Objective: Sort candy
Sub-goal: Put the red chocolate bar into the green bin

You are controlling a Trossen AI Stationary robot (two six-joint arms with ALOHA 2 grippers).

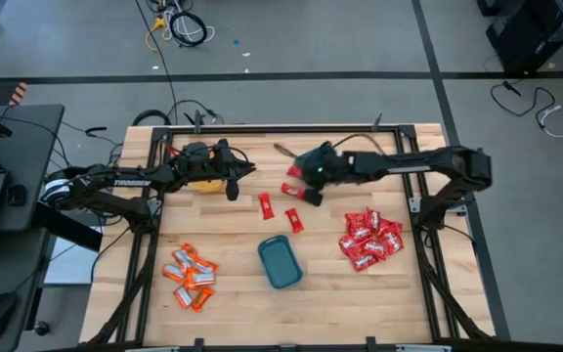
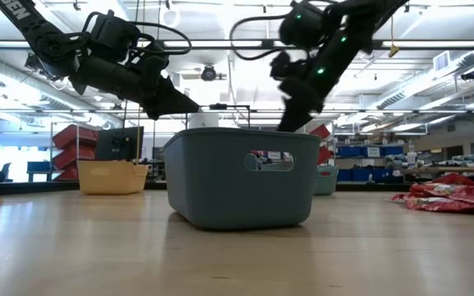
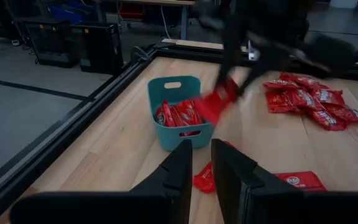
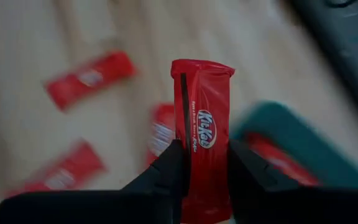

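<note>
Jaws first, from the left: the left gripper (image 1: pixel 245 172) hangs over the back of the tabletop, left of centre, its two fingers (image 3: pixel 178 171) drawn near together with a narrow gap and nothing between them. Beneath that arm, near the back-left, sits a yellow bin (image 1: pixel 203 179), mostly covered by the arm. At the front-left lies a cluster of orange-and-white packets (image 1: pixel 191 276). Near the middle front stands a teal bin (image 1: pixel 280 262); behind it three narrow red bars (image 1: pixel 265 205) lie loose on the wood.

The right gripper (image 1: pixel 311 195) is at the back centre, its fingers pinched on a narrow red bar (image 4: pixel 202 134), which stands upright between them, held by its lower part. Close by, a second teal bin (image 3: pixel 180 111) already holds several red bars; it is hidden under the arm from above. A heap of wider red packets (image 1: pixel 370 240) sits toward the right edge.

Risk, as I judge it: the hold is low on a slick wrapper, so the bar could swivel or slip out in transit and land beside the bin. The two arms also work close together over the back edge and could clash.

The yellow bin's contents cannot be made out.
</note>
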